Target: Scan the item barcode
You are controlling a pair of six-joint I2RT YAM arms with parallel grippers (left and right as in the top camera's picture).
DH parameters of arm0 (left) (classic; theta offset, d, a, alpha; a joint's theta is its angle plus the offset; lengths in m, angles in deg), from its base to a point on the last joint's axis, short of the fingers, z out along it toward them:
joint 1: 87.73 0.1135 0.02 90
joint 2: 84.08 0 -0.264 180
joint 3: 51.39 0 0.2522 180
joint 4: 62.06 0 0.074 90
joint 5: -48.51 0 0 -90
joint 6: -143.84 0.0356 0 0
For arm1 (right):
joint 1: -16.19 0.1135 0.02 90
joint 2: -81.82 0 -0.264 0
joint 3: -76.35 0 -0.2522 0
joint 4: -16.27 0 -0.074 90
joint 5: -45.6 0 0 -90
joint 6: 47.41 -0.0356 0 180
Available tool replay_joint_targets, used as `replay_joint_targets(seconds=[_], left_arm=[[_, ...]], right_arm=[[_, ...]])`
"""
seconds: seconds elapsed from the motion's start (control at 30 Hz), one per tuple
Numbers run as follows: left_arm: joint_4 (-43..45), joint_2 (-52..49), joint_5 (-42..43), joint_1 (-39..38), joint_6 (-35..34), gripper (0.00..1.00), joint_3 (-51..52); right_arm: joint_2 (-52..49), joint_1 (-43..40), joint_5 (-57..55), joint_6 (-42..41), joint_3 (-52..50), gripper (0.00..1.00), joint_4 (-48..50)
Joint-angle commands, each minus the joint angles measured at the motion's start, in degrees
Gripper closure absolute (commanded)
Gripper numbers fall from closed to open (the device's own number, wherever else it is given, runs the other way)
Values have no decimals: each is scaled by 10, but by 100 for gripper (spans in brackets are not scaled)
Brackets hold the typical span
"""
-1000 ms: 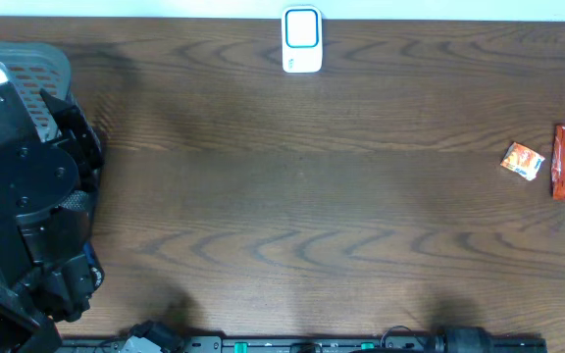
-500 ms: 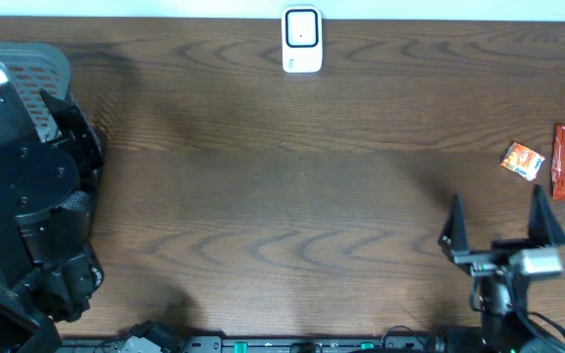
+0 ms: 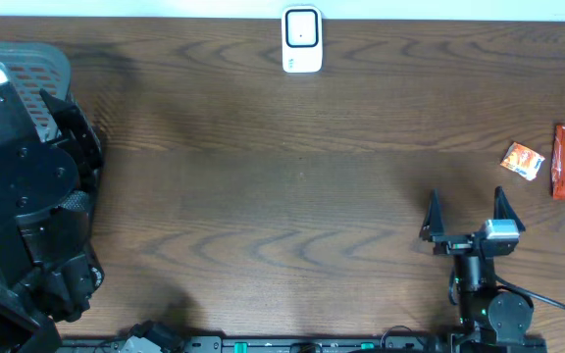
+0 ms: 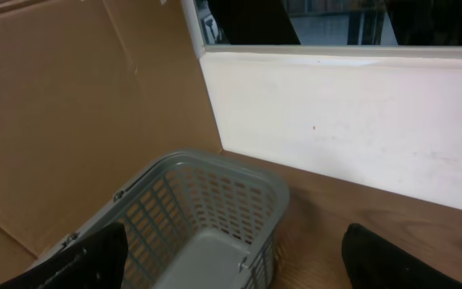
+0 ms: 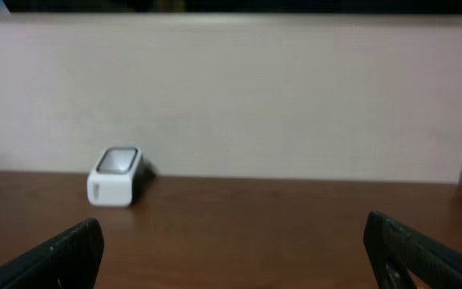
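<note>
Fingers of the right gripper (image 3: 467,210) are spread wide with nothing between them, over bare wood at about 4 o'clock on the table (image 3: 263,176). Those of the left gripper (image 4: 231,269) are likewise parted and empty, above the grey basket (image 4: 207,197) at 9 o'clock. 2 items, an orange packet (image 3: 523,160) and a red packet (image 3: 563,162), are noted just beside each other at the 3 o'clock edge, well apart from the left gripper, and the white scanner (image 3: 302,41) is seen at the 12 o'clock edge.

Dim even light, soft shadows, right wrist view blurred
</note>
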Motion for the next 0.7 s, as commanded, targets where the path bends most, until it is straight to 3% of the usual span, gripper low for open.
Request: replay_joint_targets(seconds=[0.0, 0.17, 0.67], left_arm=[[0, 2, -4, 2, -3, 14, 0], [0, 2, -4, 2, -3, 14, 0], [0, 2, -4, 2, -3, 14, 0]], right_arm=[[7, -1, -5, -10, -7, 1, -33], [6, -1, -7, -10, -7, 1, -116], [4, -1, -8, -10, -7, 1, -111]])
